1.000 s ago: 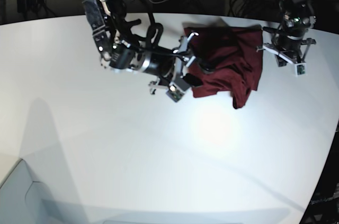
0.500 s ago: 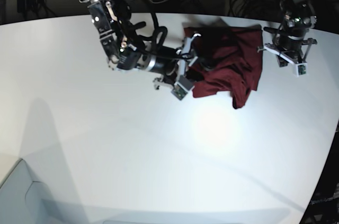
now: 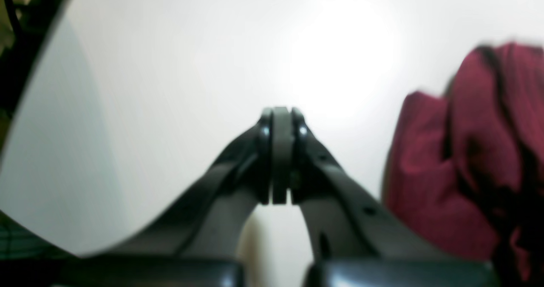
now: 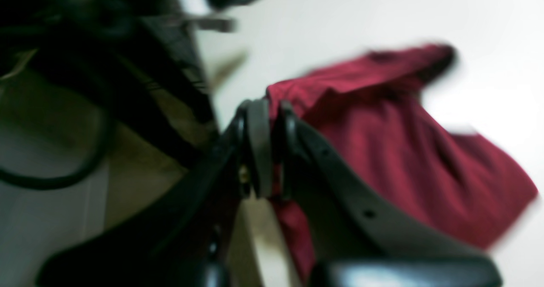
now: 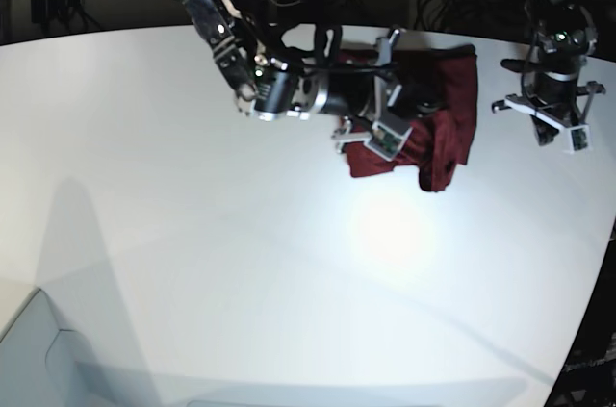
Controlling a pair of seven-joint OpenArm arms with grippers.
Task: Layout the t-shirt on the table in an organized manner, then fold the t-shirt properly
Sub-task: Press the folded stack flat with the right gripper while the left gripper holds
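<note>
The maroon t-shirt (image 5: 445,128) is lying crumpled in a heap at the far right of the white table (image 5: 192,234), close to the table's far edge, with one bunched fold hanging toward the near side. The right gripper (image 4: 267,149) is reaching across the heap from the left, and the right wrist view is showing its two black fingers pressed nearly together with a thin fold of the red cloth pinched between them, so it is gripping the t-shirt's edge. The rest of the shirt is spreading away to the right of those fingers in that view. The left gripper (image 3: 280,155) is hanging over bare table just to the right of the shirt, its fingers squeezed fully together and holding nothing, with the cloth sitting apart to one side of it.
</note>
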